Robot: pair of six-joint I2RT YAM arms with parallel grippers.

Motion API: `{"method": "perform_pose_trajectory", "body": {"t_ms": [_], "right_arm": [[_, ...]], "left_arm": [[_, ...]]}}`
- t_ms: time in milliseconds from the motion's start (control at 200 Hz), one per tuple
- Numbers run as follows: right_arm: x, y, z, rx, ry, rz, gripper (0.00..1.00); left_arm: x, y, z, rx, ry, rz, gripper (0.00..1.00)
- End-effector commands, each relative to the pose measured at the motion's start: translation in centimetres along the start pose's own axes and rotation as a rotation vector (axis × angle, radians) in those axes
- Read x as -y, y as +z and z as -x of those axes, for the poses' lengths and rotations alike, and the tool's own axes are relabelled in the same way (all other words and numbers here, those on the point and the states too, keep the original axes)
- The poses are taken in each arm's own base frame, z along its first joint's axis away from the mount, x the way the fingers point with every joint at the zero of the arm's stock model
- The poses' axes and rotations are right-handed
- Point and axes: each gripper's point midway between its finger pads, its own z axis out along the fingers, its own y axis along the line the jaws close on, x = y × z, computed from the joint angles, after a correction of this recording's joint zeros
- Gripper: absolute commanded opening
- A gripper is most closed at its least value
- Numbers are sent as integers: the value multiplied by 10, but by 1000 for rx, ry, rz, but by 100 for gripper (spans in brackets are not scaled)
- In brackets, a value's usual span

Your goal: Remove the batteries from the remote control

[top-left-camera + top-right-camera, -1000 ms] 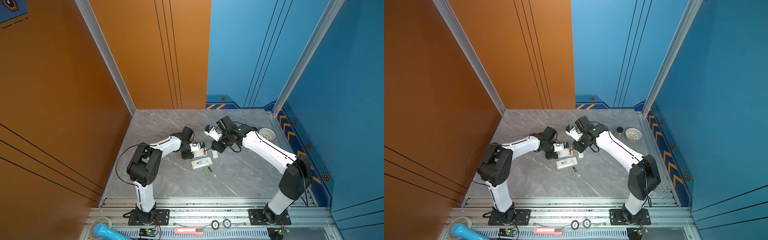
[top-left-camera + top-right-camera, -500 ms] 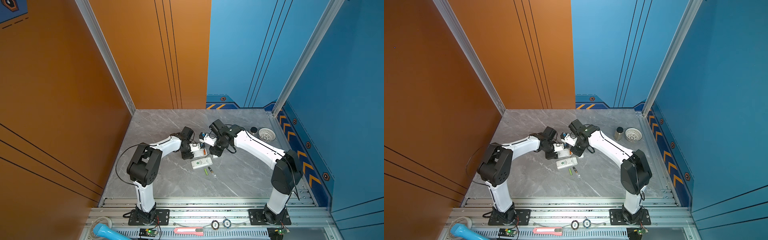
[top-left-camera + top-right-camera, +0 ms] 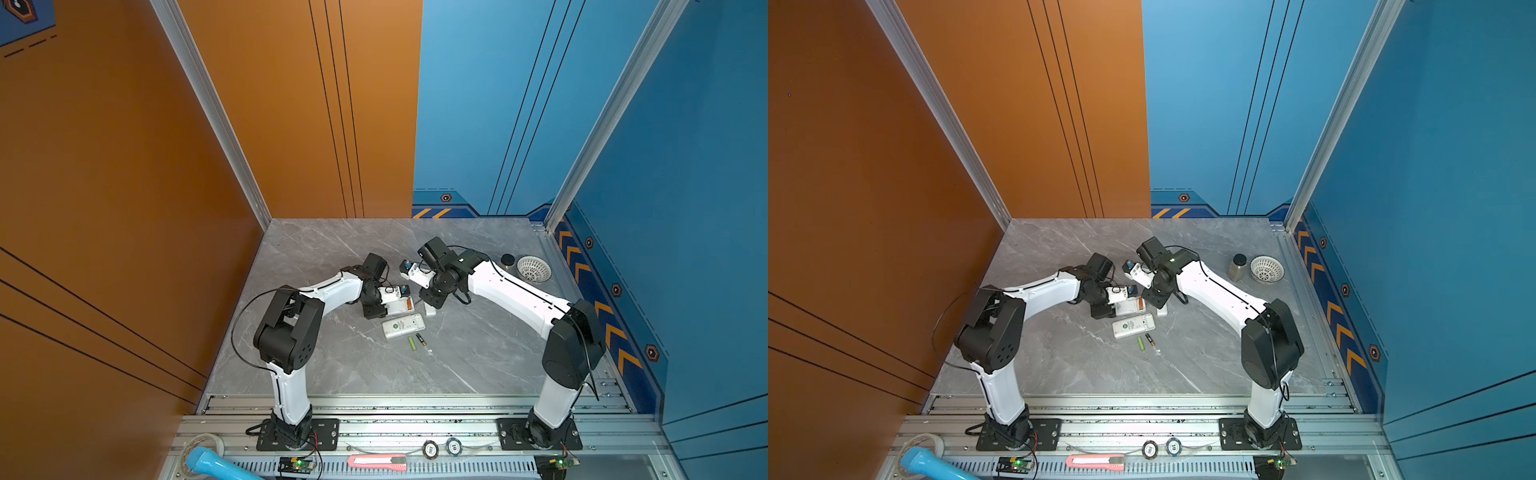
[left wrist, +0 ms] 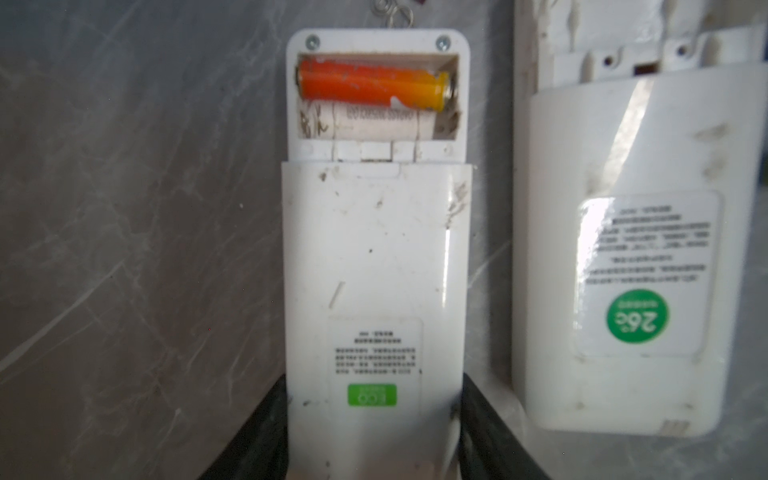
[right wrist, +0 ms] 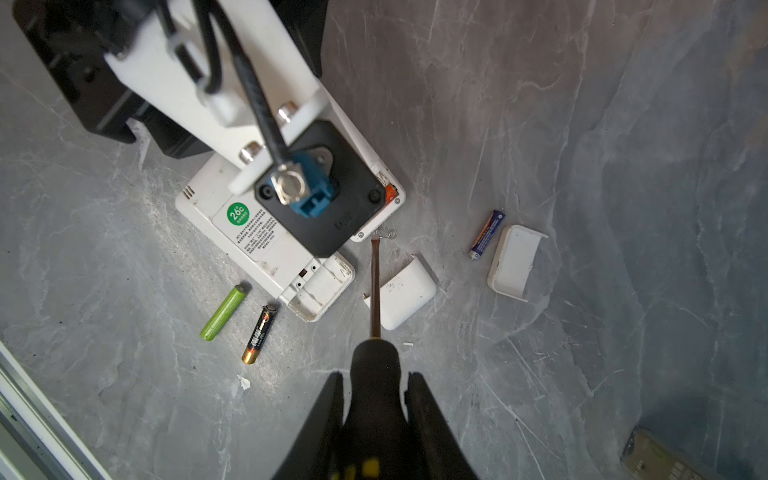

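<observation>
**One battery still seated in the clamped remote**

The ECO remote carries a green "ECO" tag under rows of print too small to read. The 26°C remote beside it has a round green "26°C" sticker. The black battery with a gold end bears writing I cannot make out.

The left gripper is clamped on the ECO remote's left end. At the right end, in the open bay, the red-orange battery lies in one slot and the other is bare. The right gripper grips a screwdriver, whose tip sits just beside that open end, by a small wire spring.

The lime green battery and the black one lie side by side on the near side of the 26°C remote. A blue-and-black battery lies apart, next to a loose white cover.

Everything rests on a grey marbled tabletop, with orange wall panels on the left and blue ones on the right.
</observation>
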Motion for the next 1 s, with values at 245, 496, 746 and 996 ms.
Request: {"method": "perform_pose_trajectory", "body": {"t_ms": [245,496,746,996], "right_arm": [[-6,-11,19,68,11,22,0],[-8,-13,15,65,11,26,0],[-22,-12,19,67,-11,46,0],[-26,-7,16,51,-12,50,0]], "left_arm": [[-4,-4,-3,-7,-25,2,0],[-4,-5,-3,-7,-26,4,0],[-5,-6,-2,-6,-29,7,0],[-5,-6,-2,-7,-27,10,0]]}}
